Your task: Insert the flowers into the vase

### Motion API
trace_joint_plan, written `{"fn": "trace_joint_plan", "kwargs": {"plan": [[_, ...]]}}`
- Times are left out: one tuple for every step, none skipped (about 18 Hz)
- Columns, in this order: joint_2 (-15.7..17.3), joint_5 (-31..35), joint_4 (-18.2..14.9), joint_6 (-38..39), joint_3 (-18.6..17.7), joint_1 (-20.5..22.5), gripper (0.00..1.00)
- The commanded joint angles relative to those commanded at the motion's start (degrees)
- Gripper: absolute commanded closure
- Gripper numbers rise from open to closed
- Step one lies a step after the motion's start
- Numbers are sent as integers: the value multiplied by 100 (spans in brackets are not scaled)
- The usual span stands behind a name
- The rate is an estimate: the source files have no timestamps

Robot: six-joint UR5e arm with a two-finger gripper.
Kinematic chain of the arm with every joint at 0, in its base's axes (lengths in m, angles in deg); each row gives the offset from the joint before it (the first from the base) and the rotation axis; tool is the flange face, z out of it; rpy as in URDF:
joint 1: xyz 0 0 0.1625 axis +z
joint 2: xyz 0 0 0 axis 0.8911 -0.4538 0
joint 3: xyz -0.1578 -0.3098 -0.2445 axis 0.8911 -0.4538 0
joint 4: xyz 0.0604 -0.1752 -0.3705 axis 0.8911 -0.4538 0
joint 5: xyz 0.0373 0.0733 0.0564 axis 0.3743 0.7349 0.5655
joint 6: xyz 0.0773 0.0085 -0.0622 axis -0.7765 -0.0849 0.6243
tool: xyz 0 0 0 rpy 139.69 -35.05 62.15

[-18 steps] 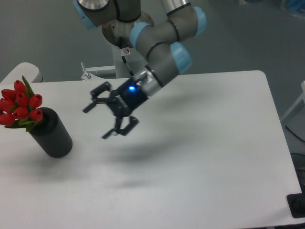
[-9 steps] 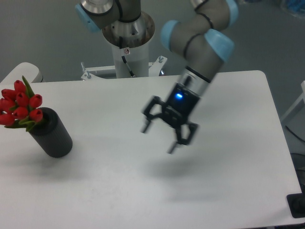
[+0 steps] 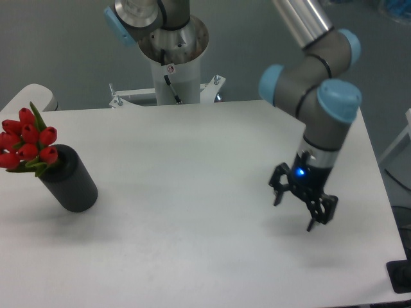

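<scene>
The flowers (image 3: 27, 142) sit in the mouth of the vase (image 3: 69, 179), a tight bunch of red tulip buds with a few green leaves showing at the rim and one leaf pointing up behind them. The bunch leans out over the vase's left side, so some buds hang past its wall. The vase is a matte black cylinder that reads as tilted in this view (the steep camera angle may account for that), its base on the white tabletop (image 3: 192, 192) near the tabletop's left edge. A soft shadow lies on the tabletop just in front of the vase.

Well to the right of the vase, across a wide stretch of the tabletop, hangs the pincer (image 3: 296, 212). Its two dark fingers (image 3: 279, 190) point downward and stand apart, with nothing between them; a small blue light glows on its body just above them. It hovers a little above the surface, with a faint shadow under it. The arm (image 3: 318, 90) rises from it through grey links with pale blue joint caps, up and out of the picture's top edge.

Behind the vase and to its right, beyond the tabletop's far edge, stands the robot's base column (image 3: 172, 54), white below and metallic above.
</scene>
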Motion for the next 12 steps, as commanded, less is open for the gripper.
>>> {"fn": "trace_joint_plan", "kwargs": {"plan": [[-114,220,-149,-97,167,-44,0],[-211,431,-246,-115,351,-123,0],[-282,677,-404,-124,510,-176,0],[-335,888,-536,-124,625,-211,0],[-405,1047,-624,-124,748,-281,0],[-501,1188,-695,-124,871,-421,0],[-537,1328,-739,-124,915,-457,0],[-537,1382,-800,-142,916,-457,0],[-546,1383,-871,-229,951,-457,0],[-537,1383,-967,-326,960,-466,0],[-537,1383,-1020,-344,960,-466,0],[-520,1374,-1055,-344,951,-483,0]]}}
